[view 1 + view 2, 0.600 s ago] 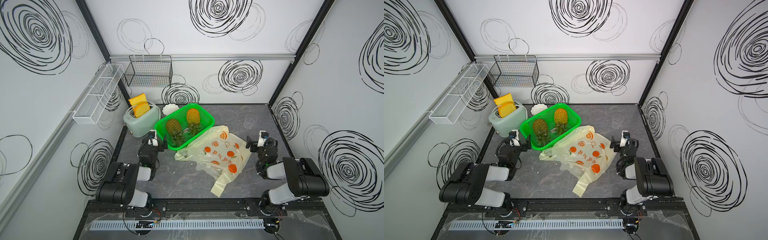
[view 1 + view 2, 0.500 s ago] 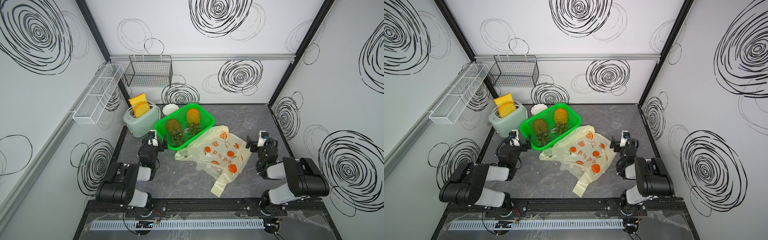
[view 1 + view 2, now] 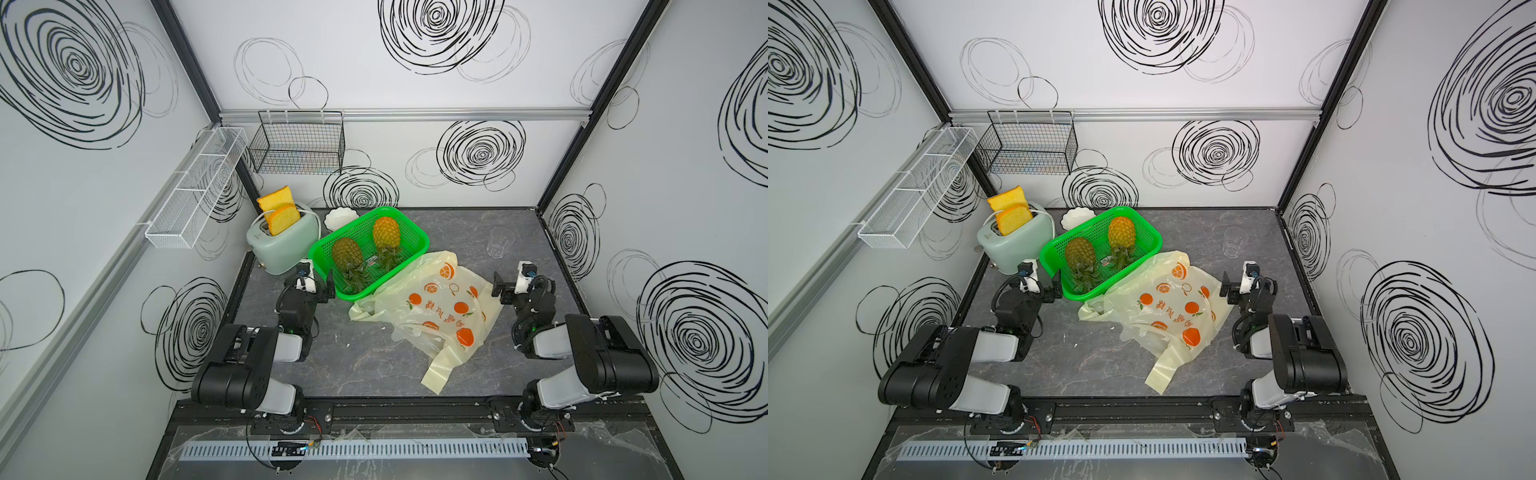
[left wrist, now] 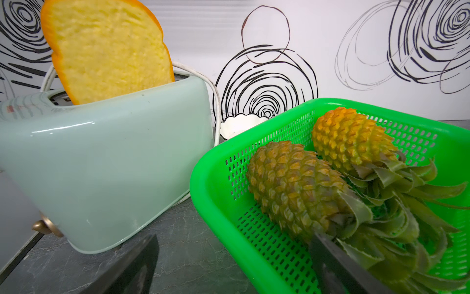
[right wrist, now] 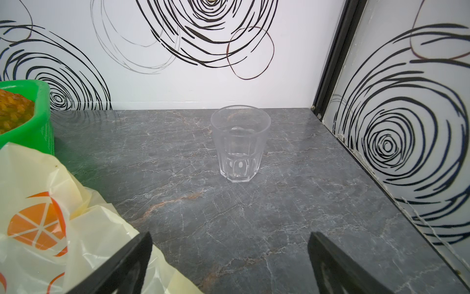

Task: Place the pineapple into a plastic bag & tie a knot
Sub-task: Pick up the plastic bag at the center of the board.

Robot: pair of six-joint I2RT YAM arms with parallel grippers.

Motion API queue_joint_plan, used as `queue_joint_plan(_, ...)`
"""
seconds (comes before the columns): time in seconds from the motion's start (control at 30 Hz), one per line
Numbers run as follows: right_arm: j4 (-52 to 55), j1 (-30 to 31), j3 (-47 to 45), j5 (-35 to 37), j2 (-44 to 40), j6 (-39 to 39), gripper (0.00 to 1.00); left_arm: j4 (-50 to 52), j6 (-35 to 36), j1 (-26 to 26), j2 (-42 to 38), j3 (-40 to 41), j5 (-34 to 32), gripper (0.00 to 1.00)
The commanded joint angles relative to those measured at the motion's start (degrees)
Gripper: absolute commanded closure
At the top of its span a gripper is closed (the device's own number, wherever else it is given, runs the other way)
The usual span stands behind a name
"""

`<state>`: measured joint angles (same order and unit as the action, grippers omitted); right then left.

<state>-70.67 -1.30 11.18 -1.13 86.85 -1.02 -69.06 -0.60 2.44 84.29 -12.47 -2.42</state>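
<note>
The plastic bag (image 3: 436,307) lies crumpled between the left jaws and right jaws, both wide open and empty.

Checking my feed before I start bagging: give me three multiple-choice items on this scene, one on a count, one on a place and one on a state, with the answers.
1. How many pineapples lie in the green basket?
A. One
B. Two
C. Three

2. Where does the clear glass stand?
A. In the green basket
B. On the plastic bag
C. On the bare table, apart from the bag

3. What state is the plastic bag in?
A. Lying loose on the table, handles untied
B. Knotted around a pineapple
C. Draped over the glass

Answers:
1 B: both top views show two fruits side by side in it.
2 C: it stands alone toward the back wall.
3 A: its handle strips lie free, and both pineapples are in the basket.
</note>
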Motion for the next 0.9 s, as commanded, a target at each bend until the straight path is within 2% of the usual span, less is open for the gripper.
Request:
queue_joint_plan(0.0, -0.9, 0.2, 0.9, -0.5, -0.3, 0.4, 0.01, -3.7, -0.2, -0.6, -0.5, 0.3, 1.3, 0.03)
queue_joint_plan(0.1, 4.3, 0.2, 1.9, -0.8, -4.4, 0.6, 0.01, -3.0, -0.2, -0.9, -2.2, 0.6, 2.0, 0.03)
queue_joint_plan(0.23, 23.4, 0.4, 6.1, 0.5, -15.2, -2.6, 0.01, 6.9, -0.7, -0.9, -12.3, 0.7, 0.8, 0.03)
queue_joint_plan(0.3, 26.1, 0.3, 4.9, 0.3, -19.9, -4.7, 0.01, 11.6, -1.3, -0.9, -17.8, 1.2, -0.6, 0.03)
queue_joint_plan(0.37, 27.7, -0.3, 3.0, -1.2, -25.1, -8.9, 0.01, 16.7, -1.4, -0.8, -23.5, 1.9, -1.6, 0.03)
queue_joint_plan(0.47, 42.0, -2.5, 5.8, 0.2, -31.0, -21.6, 0.01, 25.6, -3.0, -0.8, -33.3, 2.3, -4.7, 0.03)
queue_joint_plan(0.53, 48.7, -2.3, 8.2, -2.1, -32.4, -24.5, 0.01, 33.0, -4.9, -0.9, -39.5, 1.3, -6.8, 0.03)
queue_joint_plan(0.63, 52.8, -0.5, 9.6, -7.5, -34.1, -29.7, 0.01, 43.8, -6.1, -1.2, -47.1, -1.1, -6.3, 0.03)
queue_joint_plan(0.7, 56.5, 1.3, 11.4, -8.5, -35.4, -31.9, 0.01, 48.7, -5.3, -1.5, -50.9, -3.1, -3.7, 0.03)
queue_joint_plan(0.8, 62.2, 6.6, 15.1, -7.6, -37.4, -30.9, 0.0, 54.2, -4.9, -1.5, -53.9, -6.3, 0.2, 0.03)
queue_joint_plan(0.87, 65.6, 12.4, 17.7, -6.3, -37.7, -28.4, 0.0, 56.6, -5.2, -1.5, -54.3, -8.5, 3.8, 0.03)
